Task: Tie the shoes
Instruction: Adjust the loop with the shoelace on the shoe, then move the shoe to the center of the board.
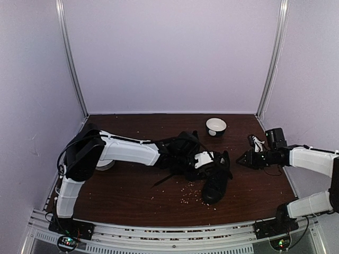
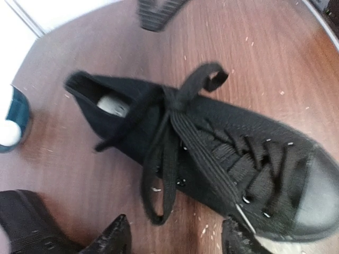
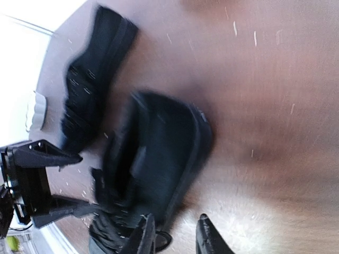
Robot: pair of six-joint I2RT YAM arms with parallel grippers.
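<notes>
One black shoe (image 1: 216, 182) lies mid-table with its toe toward the near edge. The second shoe (image 1: 183, 147) is mostly hidden under my left arm. In the left wrist view the shoe (image 2: 222, 143) shows a knot with two lace loops (image 2: 161, 174) hanging over its side. My left gripper (image 2: 177, 239) is open and empty just above that shoe, also seen in the top view (image 1: 211, 159). My right gripper (image 1: 242, 159) is open and empty to the right of the shoe. In the right wrist view it (image 3: 176, 236) sits beside the shoe's heel (image 3: 159, 159), and the other shoe (image 3: 95, 90) lies beyond.
A white bowl (image 1: 215, 127) stands at the back right. Another white bowl (image 1: 106, 165) is partly hidden under my left arm. Small pale crumbs (image 1: 185, 198) are scattered on the brown table. White walls and metal posts enclose the back and sides.
</notes>
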